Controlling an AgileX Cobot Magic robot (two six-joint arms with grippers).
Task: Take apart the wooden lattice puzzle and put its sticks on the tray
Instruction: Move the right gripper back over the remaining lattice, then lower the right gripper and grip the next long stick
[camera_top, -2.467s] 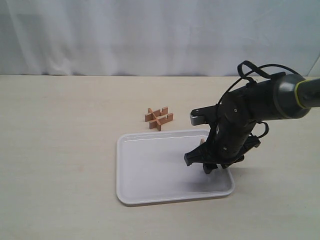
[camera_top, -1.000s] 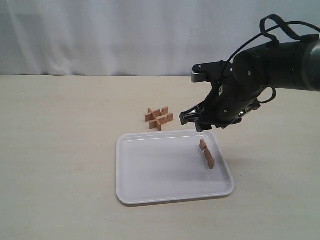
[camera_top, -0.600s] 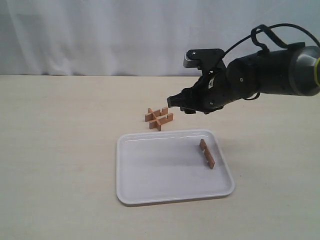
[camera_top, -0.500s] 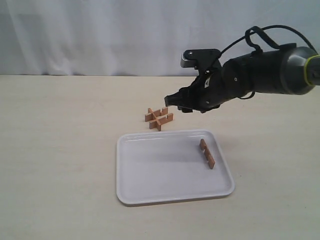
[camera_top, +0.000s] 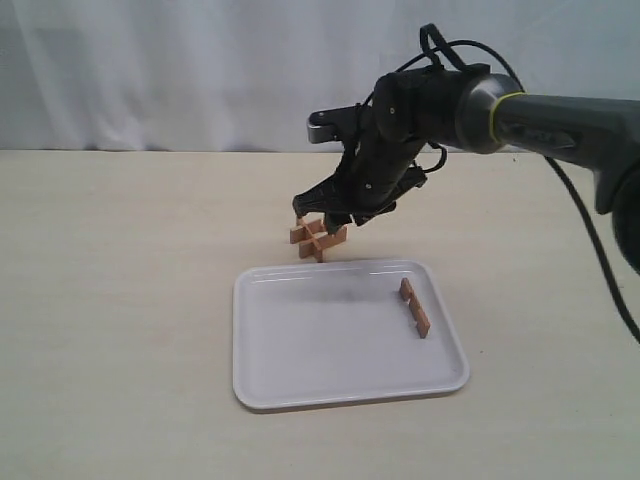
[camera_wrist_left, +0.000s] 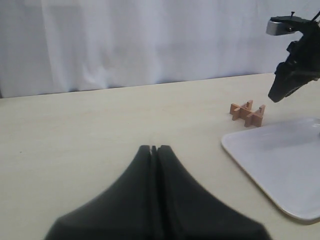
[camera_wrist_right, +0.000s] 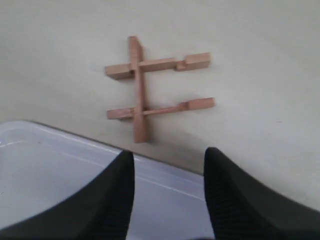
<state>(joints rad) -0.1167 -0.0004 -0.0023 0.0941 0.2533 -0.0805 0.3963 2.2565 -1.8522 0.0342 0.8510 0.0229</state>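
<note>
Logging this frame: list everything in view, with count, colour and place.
lattice puzzle: one, reddish-brown, three sticks interlocked, on the table just beyond the tray's far edge
loose stick: one, reddish-brown, lying in the tray near its right side
tray: one, white, on the table in the middle of the exterior view
table: one, pale beige, under everything
curtain: one, white, behind the table
right gripper: one, black, open, above the puzzle, holding nothing
left gripper: one, black, shut, seen only in its wrist view, over the table, apart from the puzzle
</note>
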